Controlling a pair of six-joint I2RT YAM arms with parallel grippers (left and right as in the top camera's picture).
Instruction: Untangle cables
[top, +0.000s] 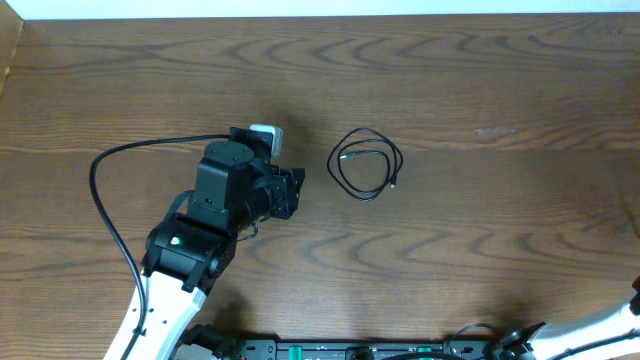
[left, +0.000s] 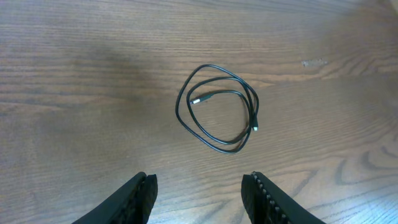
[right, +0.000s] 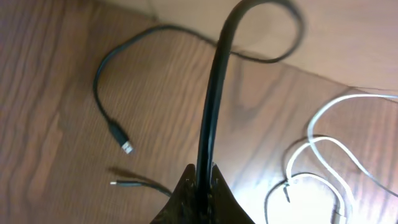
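The black cable (top: 365, 165) lies coiled in 2 loose loops on the bench (top: 480, 80), right of the released, empty left fingers (left: 140, 196), which should descend astride 1 outer strand, clear of both plugs (left: 194, 101), while the right fingers (right: 183, 199) are clenched shut.

Overhead top-down; wrist views near, left sharing coiled black cable (top: 399, 157).
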